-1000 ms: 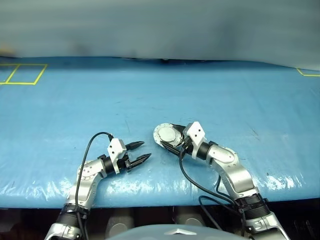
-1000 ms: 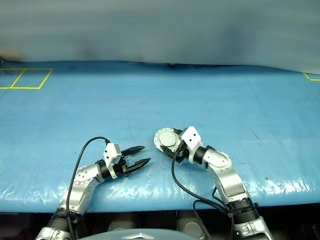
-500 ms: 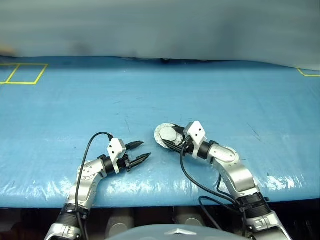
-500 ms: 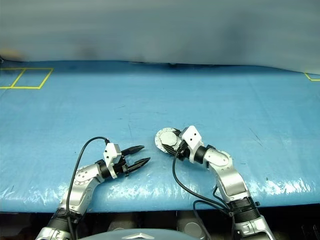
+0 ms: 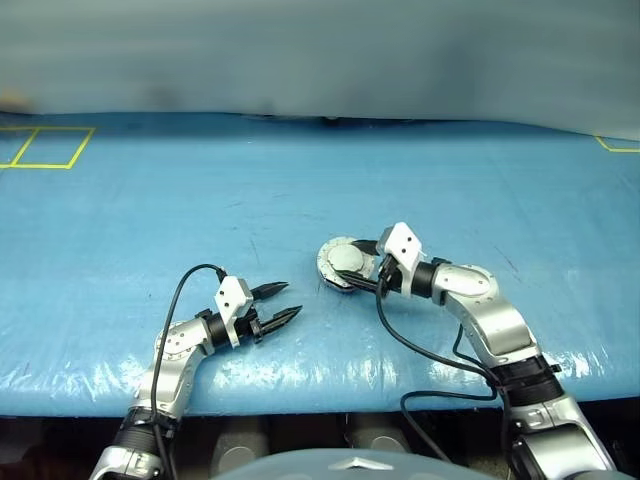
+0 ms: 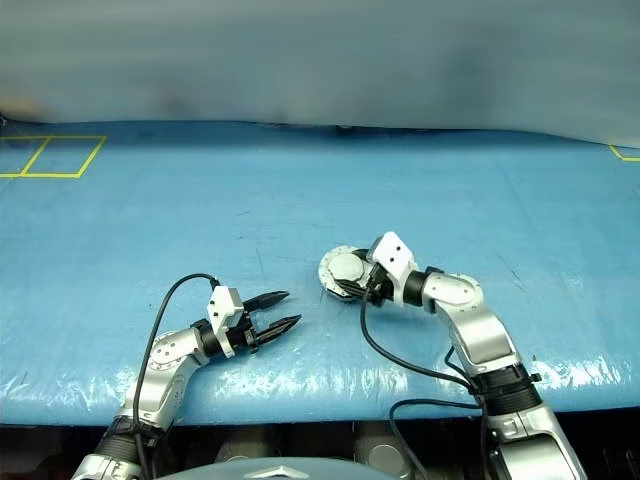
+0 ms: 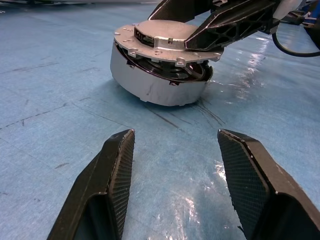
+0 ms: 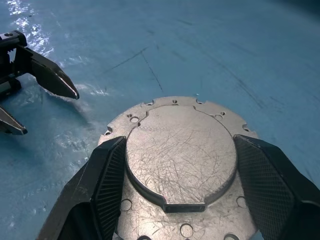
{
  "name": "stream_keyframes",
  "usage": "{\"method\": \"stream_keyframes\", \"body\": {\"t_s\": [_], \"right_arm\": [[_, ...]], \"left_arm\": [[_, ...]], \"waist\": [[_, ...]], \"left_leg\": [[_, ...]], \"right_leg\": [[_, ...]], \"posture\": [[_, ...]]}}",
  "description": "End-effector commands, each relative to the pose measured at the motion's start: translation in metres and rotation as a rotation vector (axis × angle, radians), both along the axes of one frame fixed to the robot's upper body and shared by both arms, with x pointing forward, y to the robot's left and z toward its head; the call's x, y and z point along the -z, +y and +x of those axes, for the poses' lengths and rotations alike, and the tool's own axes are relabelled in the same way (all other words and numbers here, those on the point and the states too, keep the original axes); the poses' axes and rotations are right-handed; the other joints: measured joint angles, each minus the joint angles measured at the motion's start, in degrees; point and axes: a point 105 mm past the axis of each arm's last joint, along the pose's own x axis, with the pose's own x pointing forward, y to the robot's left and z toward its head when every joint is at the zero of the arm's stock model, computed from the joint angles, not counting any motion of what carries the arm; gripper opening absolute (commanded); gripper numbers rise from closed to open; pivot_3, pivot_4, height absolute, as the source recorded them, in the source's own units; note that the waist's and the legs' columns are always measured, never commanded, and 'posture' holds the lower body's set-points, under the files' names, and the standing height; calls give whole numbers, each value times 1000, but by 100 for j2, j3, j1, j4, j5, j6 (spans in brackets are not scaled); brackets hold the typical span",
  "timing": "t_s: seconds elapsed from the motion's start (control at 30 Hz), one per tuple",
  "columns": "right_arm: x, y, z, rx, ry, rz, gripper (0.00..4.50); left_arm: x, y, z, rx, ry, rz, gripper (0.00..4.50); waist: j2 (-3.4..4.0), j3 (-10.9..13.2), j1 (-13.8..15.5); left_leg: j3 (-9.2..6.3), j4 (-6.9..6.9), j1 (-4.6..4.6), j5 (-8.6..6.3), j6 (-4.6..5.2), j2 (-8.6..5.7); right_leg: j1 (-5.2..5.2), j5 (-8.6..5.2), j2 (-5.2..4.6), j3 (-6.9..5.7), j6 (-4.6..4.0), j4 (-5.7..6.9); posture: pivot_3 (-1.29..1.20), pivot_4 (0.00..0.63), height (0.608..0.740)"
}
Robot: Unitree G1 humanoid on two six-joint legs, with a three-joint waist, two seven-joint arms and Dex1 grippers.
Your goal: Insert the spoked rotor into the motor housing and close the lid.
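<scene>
The motor housing (image 7: 150, 82) sits on the blue table a little right of centre, its silver wall towards my left gripper. The lid (image 8: 180, 150) lies folded over it, plain silver side up, with a narrow dark gap showing under one edge. My right gripper (image 5: 354, 268) reaches over from the right, and its fingers (image 8: 107, 185) press both sides of the lid's raised centre. My left gripper (image 5: 283, 302) rests low, left of the housing and nearer the front edge, open and empty, clear of it. The spoked rotor is hidden.
The blue sheet (image 5: 300, 190) covers the whole table, with its front edge (image 5: 320, 395) just below both arms. A yellow taped square (image 5: 45, 147) marks the far left corner and a yellow line (image 5: 615, 146) the far right. Black cables trail from both wrists.
My right gripper has narrowed onto the lid's raised centre, and the hand has swung right and slightly away. The housing has shifted a little right with it. The left arm is still.
</scene>
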Motion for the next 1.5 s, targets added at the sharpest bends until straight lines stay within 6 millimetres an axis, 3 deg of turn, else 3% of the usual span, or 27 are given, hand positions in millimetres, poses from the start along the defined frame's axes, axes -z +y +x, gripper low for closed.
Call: {"method": "stream_keyframes", "body": {"t_s": [0.03, 0.3, 0.47, 0.9, 1.17, 1.33, 1.5], "right_arm": [[-9, 1, 5, -6, -45, 6, 3014], [4, 2, 8, 18, -24, 6, 3014], [-5, 6, 8, 28, -7, 100, 3014], [19, -1, 14, 77, -10, -86, 3014], [31, 4, 9, 69, 59, -82, 3014], [35, 2, 6, 68, 76, -96, 3014], [35, 5, 4, 73, 75, -85, 3014]], "left_arm": [[-3, -3, -1, 6, -18, -7, 2764], [-2, -2, -2, 3, -17, -4, 2764], [-2, -2, -2, 5, -15, -4, 2764], [-2, -2, -3, 2, -10, -8, 2764], [-2, -3, -2, -5, -8, -16, 2764], [-26, -4, 21, -125, -26, -161, 2764], [-44, -19, 39, -106, -45, -223, 1217]], "waist": [[0, 0, 0], [0, 0, -14], [0, 0, -21], [1, -1, -20], [-1, -4, -20], [-4, -11, -9], [-6, -15, -4]], "left_leg": [[0, 0, 0, 0, 0, 0], [0, 1, 4, 0, 0, 1], [0, 4, 6, 0, 0, 1], [1, 6, 8, 0, 0, 1], [1, 13, 12, 3, -3, 2], [1, 15, 13, 4, -3, 2], [-2, 20, 14, 10, -1, 1]], "right_leg": [[0, 1, 0, 0, -1, 0], [2, 2, 1, 0, -3, 0], [3, 2, 2, 1, 1, 4], [6, 0, 2, 1, 3, 3], [12, -7, 2, 2, 8, 4], [17, -8, 1, 2, 10, 3], [20, -6, 4, 1, 10, 4]], "posture": [[0, 150, 740], [0, 150, 740], [0, 150, 740], [0, 150, 740], [0, 150, 740], [0, 150, 740], [0, 150, 740]]}}
